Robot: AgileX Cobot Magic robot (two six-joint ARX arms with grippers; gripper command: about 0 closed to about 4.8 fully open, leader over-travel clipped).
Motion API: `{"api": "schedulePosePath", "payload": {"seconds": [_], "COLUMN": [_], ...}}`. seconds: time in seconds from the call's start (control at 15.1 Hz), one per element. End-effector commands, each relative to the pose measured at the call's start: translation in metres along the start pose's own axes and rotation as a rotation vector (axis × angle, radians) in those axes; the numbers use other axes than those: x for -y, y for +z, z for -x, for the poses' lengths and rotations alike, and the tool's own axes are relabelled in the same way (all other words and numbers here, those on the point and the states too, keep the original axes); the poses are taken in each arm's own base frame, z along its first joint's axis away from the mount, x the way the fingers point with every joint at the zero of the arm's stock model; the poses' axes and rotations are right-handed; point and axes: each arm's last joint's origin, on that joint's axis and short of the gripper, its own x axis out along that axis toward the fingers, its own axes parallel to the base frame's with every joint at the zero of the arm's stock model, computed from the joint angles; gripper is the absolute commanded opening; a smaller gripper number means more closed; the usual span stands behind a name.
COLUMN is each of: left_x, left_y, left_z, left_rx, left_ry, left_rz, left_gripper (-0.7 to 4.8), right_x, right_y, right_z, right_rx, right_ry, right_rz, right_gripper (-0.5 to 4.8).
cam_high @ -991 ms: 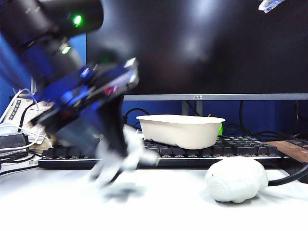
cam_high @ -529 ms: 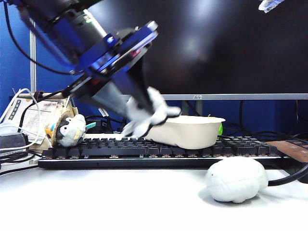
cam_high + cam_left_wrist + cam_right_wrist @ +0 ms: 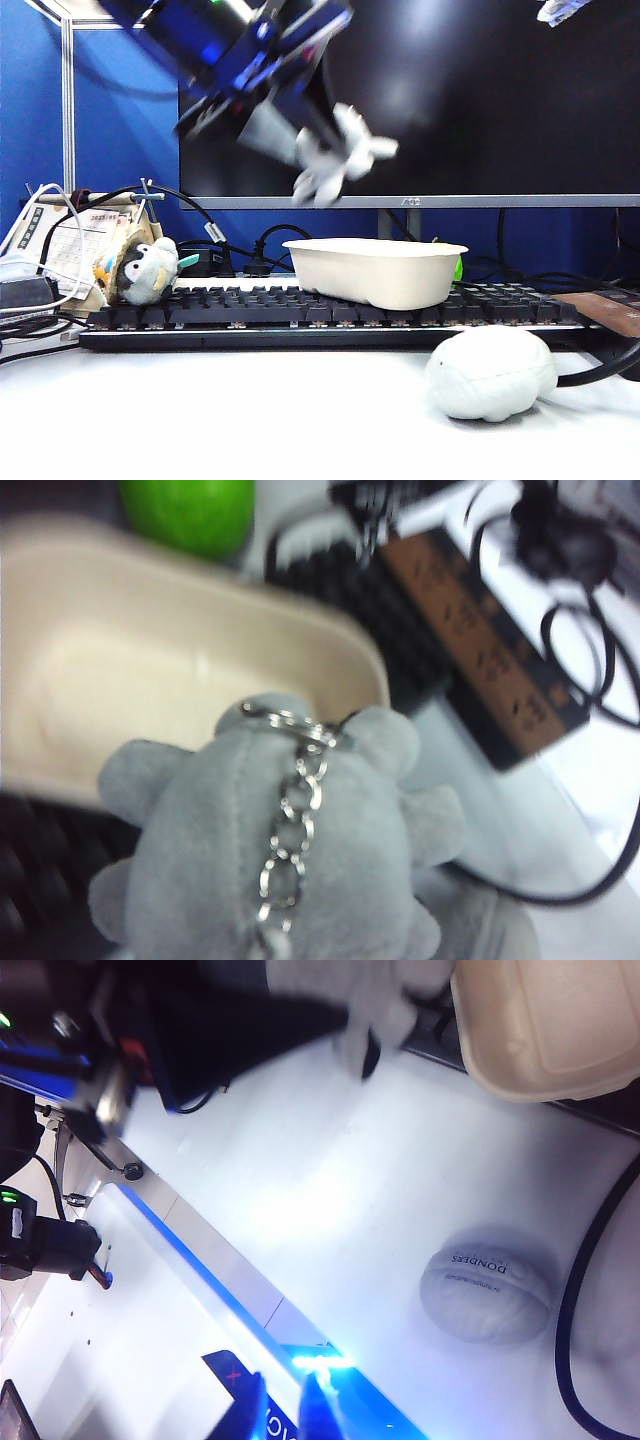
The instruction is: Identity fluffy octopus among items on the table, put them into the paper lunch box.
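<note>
- Far left of the exterior view: you've got a small grey & white plush (image 3: 148,271) w/ a teal beak, leaning by the desk clutter, behind the keyboard (image 3: 300,312). Nothing touches it.
- Upper left-centre: your left gripper (image 3: 325,150) hangs high in the air, above the box's left end and clear of it. It's pinching the fluffy octopus (image 3: 338,158); white tentacles stick out past the fingertips. Jaws partly closed around the plush, not fully together.
- Left wrist view: the octopus (image 3: 290,860) fills the near part of the frame, round head w/ a metal key chain (image 3: 290,825) running over it. The fingers themselves are hidden behind the plush.
- Centre: the paper lunch box (image 3: 378,270) sits on the keyboard, upright, nothing seen inside. From the left wrist cam its rim (image 3: 300,630) lies just beyond the octopus; a green round thing (image 3: 190,510) is past the box.
- Right of centre: a white eyeless plush lump (image 3: 490,374) rests on the table (image 3: 250,410), in front of the keyboard, well apart from the box. A black cable (image 3: 600,370) runs just beside it.
- Right gripper: only blurred blue tips (image 3: 285,1410) show at the edge of its own wrist view, high above the table; jaws all but shut. It holds nothing you can see.
</note>
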Motion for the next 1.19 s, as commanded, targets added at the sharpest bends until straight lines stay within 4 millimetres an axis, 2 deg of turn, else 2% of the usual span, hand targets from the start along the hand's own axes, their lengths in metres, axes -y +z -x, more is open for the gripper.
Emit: {"api": "schedulePosePath", "payload": {"seconds": [0.07, 0.33, 0.53, 0.73, 0.99, 1.19], "left_x": [-0.001, -0.008, -0.008, -0.005, -0.007, -0.012], "left_y": [0.016, 0.006, 0.019, 0.042, 0.046, 0.038], "left_z": [-0.014, -0.039, -0.041, -0.042, -0.058, -0.064], "left_rx": [0.026, -0.014, 0.06, 0.126, 0.109, 0.045], "left_ry": [0.018, 0.057, 0.071, 0.066, 0.067, 0.16], "left_rz": [-0.029, -0.069, -0.106, -0.135, -0.133, -0.149], "left_gripper": [1.74, 1.74, 1.74, 1.74, 1.74, 1.74], "right_x": [-0.001, -0.001, -0.001, -0.001, -0.001, -0.001], "right_y": [0.001, 0.001, 0.001, 0.001, 0.001, 0.001], "right_z": [0.001, 0.001, 0.001, 0.001, 0.001, 0.001], "right_rx": [0.013, 0.013, 0.013, 0.014, 0.013, 0.014], "right_ry": [0.003, 0.003, 0.003, 0.003, 0.002, 0.002], "right_rz": [0.018, 0.018, 0.018, 0.018, 0.018, 0.019], "right_gripper": [0.54, 0.54, 0.54, 0.54, 0.54, 0.54]}}
